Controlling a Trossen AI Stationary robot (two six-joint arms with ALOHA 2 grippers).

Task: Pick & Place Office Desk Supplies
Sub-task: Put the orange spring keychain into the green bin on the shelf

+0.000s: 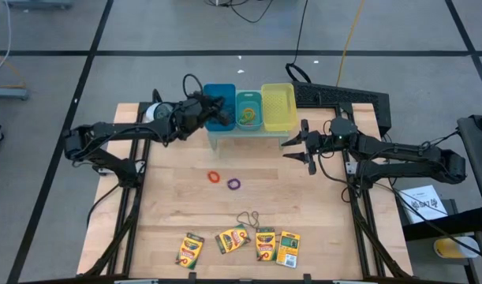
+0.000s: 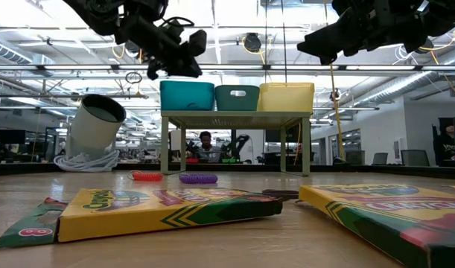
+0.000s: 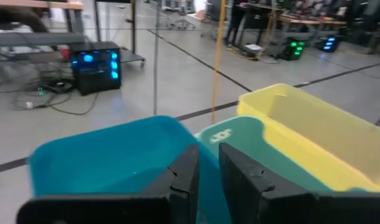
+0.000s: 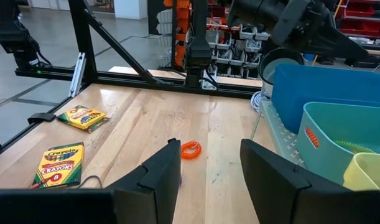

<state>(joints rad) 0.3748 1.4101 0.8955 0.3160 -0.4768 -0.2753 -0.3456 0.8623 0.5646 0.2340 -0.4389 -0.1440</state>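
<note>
Wooden surface (image 1: 177, 197) seen from above, with grey floor around it. Three bins stand in a row on a small stand at the far edge: a blue bin (image 1: 219, 107), a teal bin (image 1: 248, 111) with small coloured items inside, and a yellow bin (image 1: 278, 107). The left pincer (image 1: 217, 109) hangs over the blue bin, fingers nearly closed; whether it holds anything cannot be told. The right pincer (image 1: 298, 145) hovers just beside the yellow bin, fingers partly open and empty. A red ring band (image 1: 214, 176) and a purple ring band (image 1: 234, 184) lie near the middle of the surface, close together but apart. Four crayon boxes (image 1: 238, 239) lie in a row along the near edge, with a thin wiry loop (image 1: 249, 218) just beyond them. A silvery-white roll (image 1: 153, 111) sits near the far left corner. From table height, two crayon boxes fill the foreground, the ring bands lie beyond them, and the bins sit raised on the stand with both arms above. A person is visible in the room behind. In the left wrist view, two dark fingers (image 3: 186, 177) stand almost together above the blue bin. In the right wrist view, the fingers (image 4: 162, 171) are partly apart, the red ring band between them on the wood.
</note>
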